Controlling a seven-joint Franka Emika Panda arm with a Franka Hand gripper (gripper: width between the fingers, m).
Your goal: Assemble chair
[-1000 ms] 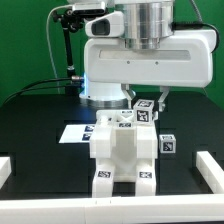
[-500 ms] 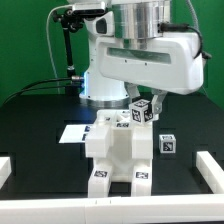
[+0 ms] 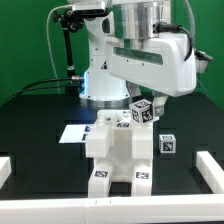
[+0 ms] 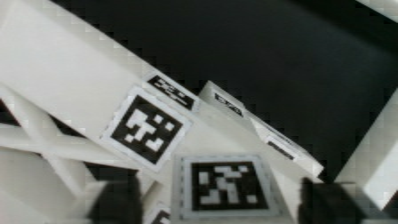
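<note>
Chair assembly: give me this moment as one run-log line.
pincer: open, straddling small white tagged plastic block | block: at top of glossy white plastic chair assembly

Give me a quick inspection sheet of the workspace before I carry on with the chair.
Surface: black table, white rails at its edges; marker board lies flat on it.
Job's things: partly built chair stands mid-table; one loose tagged cube on the exterior view's right of it.
Clutter: nothing seen.
Grippers: gripper straddles a tagged block at the chair's top, jaws open, not clamping.
Cables: black cable lies on the exterior view's left of the arm.
Surroundings: green backdrop.
</note>
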